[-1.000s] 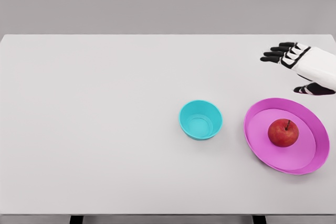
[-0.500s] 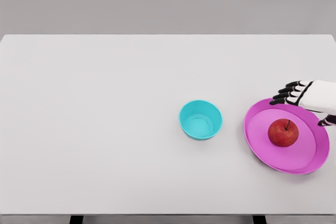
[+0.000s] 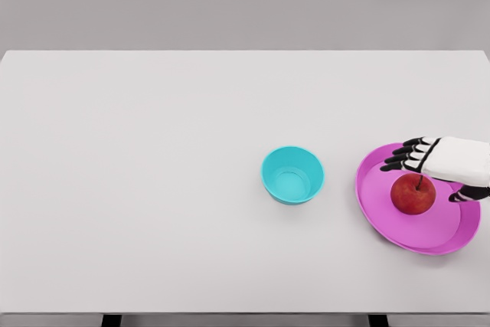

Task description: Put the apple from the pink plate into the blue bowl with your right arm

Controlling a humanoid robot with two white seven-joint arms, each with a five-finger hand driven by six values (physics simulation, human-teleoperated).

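On the pink plate (image 3: 452, 237), right of the blue bowl (image 3: 292, 175), sits the red apple (image 3: 413, 194). Right hand (image 3: 436, 165) hovers just above/behind apple, fingers (image 3: 401, 157) spread, holding nothing, w/ thumb at apple's right. All rest on white bench (image 3: 153, 189).

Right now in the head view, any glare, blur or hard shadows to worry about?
Head view: flat, even light, no glare; only faint soft shadows under the blue bowl and pink plate; apple and right hand edges sharp, no motion blur.
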